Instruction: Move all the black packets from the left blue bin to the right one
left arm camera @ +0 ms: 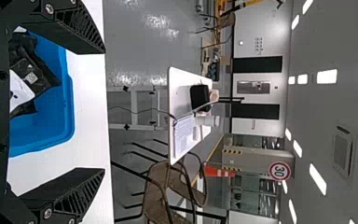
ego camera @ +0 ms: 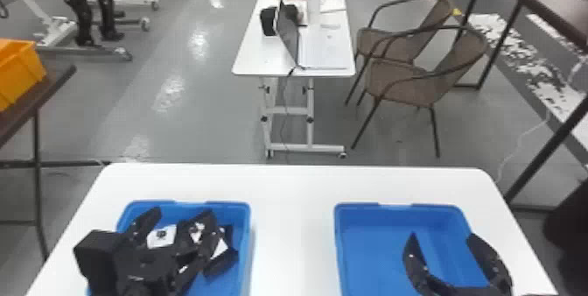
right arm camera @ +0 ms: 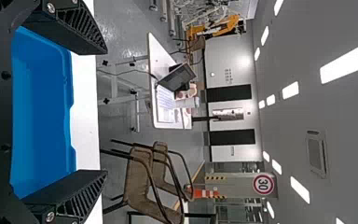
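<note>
Several black packets (left arm camera: 41, 83) lie in the left blue bin (ego camera: 248, 240), below my left gripper (left arm camera: 103, 111), wide apart and empty, farther out than my right gripper (right arm camera: 106, 112), equally spread and holding nothing.

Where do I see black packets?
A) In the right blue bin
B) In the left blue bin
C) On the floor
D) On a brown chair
B: the black packets lie in a heap inside the left blue bin, within its walls.
</note>
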